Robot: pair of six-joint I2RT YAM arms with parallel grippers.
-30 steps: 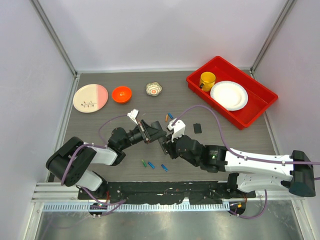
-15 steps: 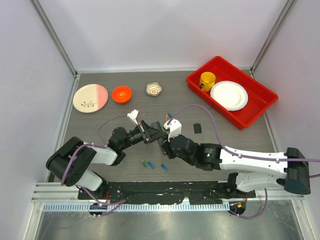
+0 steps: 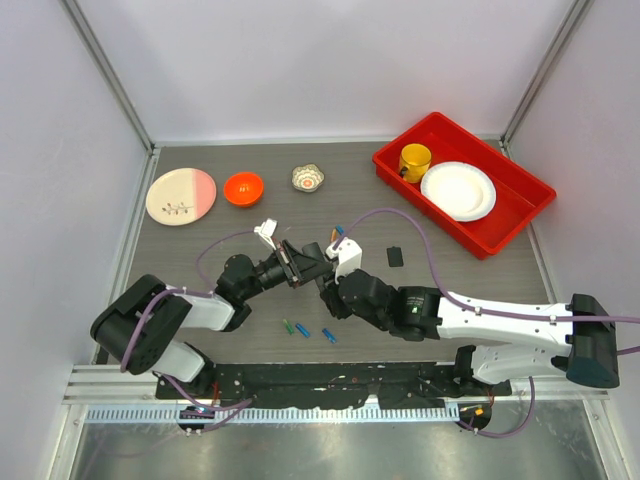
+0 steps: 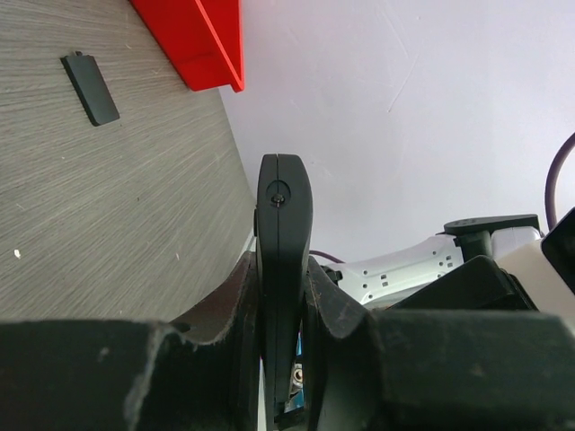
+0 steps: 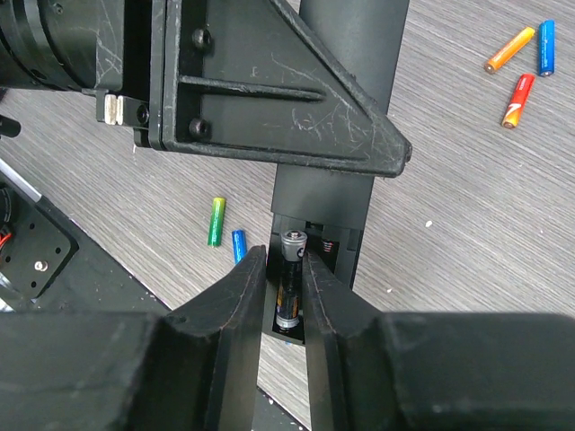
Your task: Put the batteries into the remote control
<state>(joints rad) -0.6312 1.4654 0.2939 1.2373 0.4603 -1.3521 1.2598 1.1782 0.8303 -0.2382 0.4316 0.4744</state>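
Observation:
My left gripper [image 3: 293,262] is shut on the slim black remote control [image 3: 305,262] and holds it on edge above the table; its fingers clamp the bar's sides [image 4: 284,233]. In the right wrist view the remote control [image 5: 325,193] shows its open recess. One dark battery [image 5: 289,283] lies in that recess, between the fingers of my right gripper [image 5: 285,260], with a thin gap on the left side. Loose batteries lie on the table: a green one [image 5: 216,221], two blue ones [image 5: 238,245], and an orange, blue and red group [image 5: 517,100].
A small flat black cover [image 3: 395,256] lies right of the arms. A red tray [image 3: 462,190] with a yellow cup and a white plate stands at the back right. An orange bowl [image 3: 243,188], a pink plate [image 3: 181,195] and a small patterned bowl [image 3: 309,178] stand at the back left.
My right arm has shifted left and a little farther in, closer against the remote. The left arm and the remote have stayed put.

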